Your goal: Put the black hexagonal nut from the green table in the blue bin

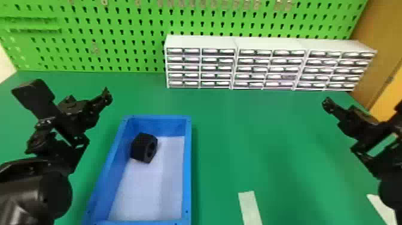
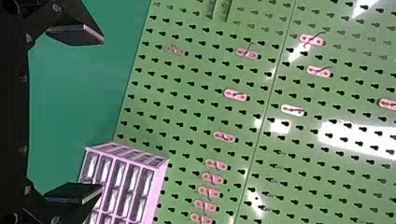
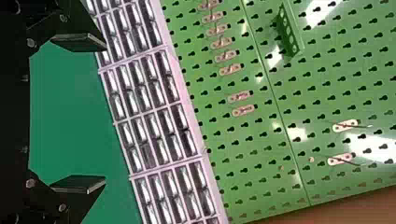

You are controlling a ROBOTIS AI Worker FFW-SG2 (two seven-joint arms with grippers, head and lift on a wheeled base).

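The black hexagonal nut (image 1: 144, 147) lies inside the blue bin (image 1: 187, 167), against its left wall toward the back, with its hole facing right. My left gripper (image 1: 107, 95) is held over the green table (image 1: 227, 143), beyond the bin's back left corner. In the left wrist view the left gripper (image 2: 77, 114) is open, its two fingers far apart with nothing between them. My right gripper (image 1: 327, 103) hangs above the table's right part, well away from the bin. The right wrist view has the right gripper (image 3: 79, 113) open and holding nothing.
White drawer cabinets (image 1: 236, 64) stand along the table's back edge. Behind them rises a green pegboard (image 1: 119, 33) with small hooks. Pale strips, one of them a strip (image 1: 250, 206) right of the bin, lie on the table near the front.
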